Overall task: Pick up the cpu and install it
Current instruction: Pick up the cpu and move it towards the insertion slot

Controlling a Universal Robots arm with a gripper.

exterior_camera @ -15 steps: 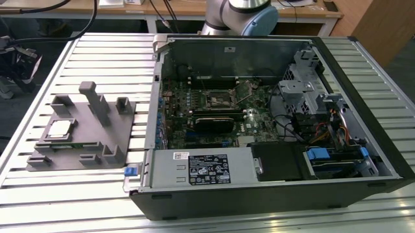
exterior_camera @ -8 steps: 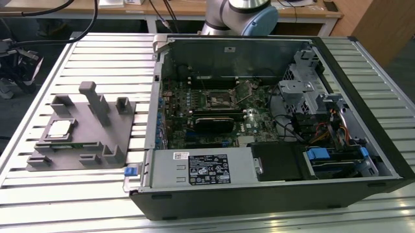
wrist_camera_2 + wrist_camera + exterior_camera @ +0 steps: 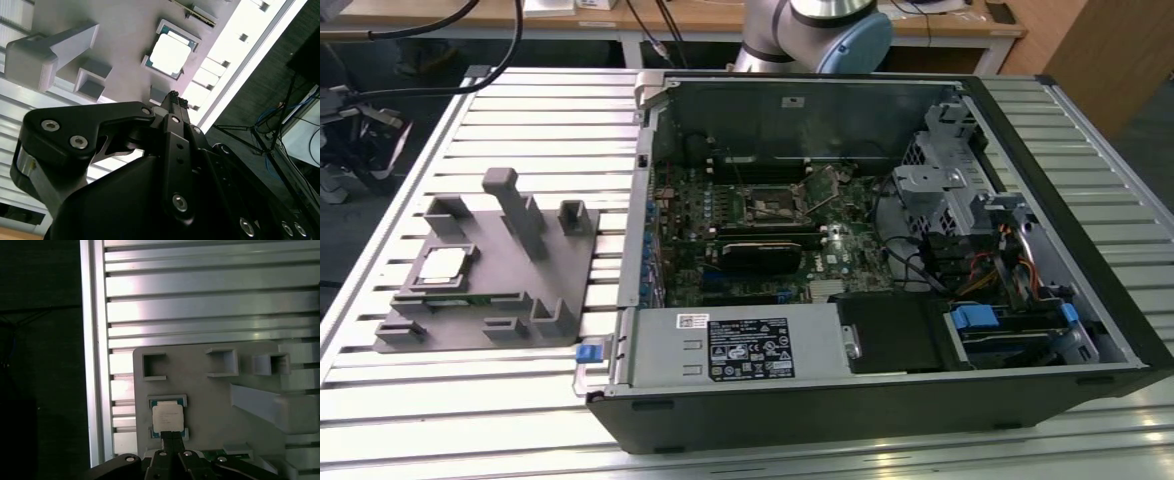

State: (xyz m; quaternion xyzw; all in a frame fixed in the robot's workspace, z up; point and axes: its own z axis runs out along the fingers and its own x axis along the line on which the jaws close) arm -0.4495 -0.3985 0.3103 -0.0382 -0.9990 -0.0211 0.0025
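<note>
In the exterior view you see the cpu (image 3: pixel 443 265) lying flat in the gray holder (image 3: pixel 487 278) on the slatted table (image 3: pixel 520 110), to the exterior view's left of the open case (image 3: pixel 854 410).

In the second wrist view the gripper (image 3: pixel 173 97) is narrow, with its fingers together and holding nothing, and it points toward the cpu (image 3: pixel 170 54).

In the first wrist view its tips (image 3: pixel 172 436) look close to the cpu (image 3: pixel 166 418) but are well above it. They do not touch.

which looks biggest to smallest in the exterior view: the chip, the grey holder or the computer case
1. computer case, by far the largest
2. grey holder
3. chip, lying on the holder and clearly the smallest
</note>
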